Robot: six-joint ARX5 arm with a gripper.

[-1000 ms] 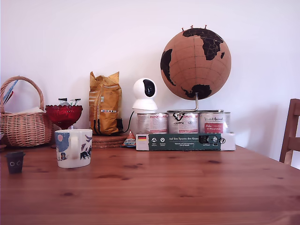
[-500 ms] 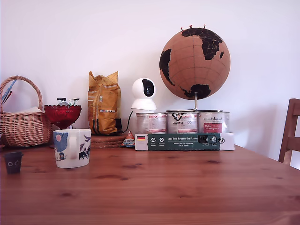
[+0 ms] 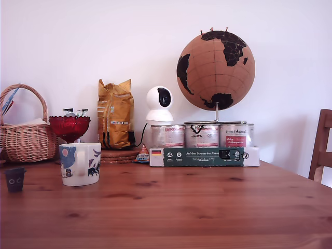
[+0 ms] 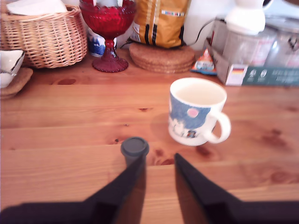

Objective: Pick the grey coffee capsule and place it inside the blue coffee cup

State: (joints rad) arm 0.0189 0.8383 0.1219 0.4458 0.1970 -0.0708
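The grey coffee capsule (image 3: 14,179) stands upright on the wooden table at the exterior view's far left. The blue coffee cup (image 3: 79,163), a white mug with blue and pink prints, stands to its right with its handle facing the camera. In the wrist view the capsule (image 4: 134,147) sits just beyond the tip of one black finger, not between the two. The cup (image 4: 196,112) stands farther off to the other side, and what shows of its inside is bare. My gripper (image 4: 160,158) is open and holds nothing. It does not show in the exterior view.
Along the wall stand a wicker basket (image 3: 23,137), a red glass bowl (image 3: 69,127), a yellow bag (image 3: 115,114), cork coasters (image 4: 161,56), a white camera (image 3: 160,104), tins on a box (image 3: 202,155) and a globe (image 3: 215,62). A chair (image 3: 321,150) is at the exterior view's right.
The whole exterior picture has shifted a few pixels to the left. Capsule and cup keep their places on the table.
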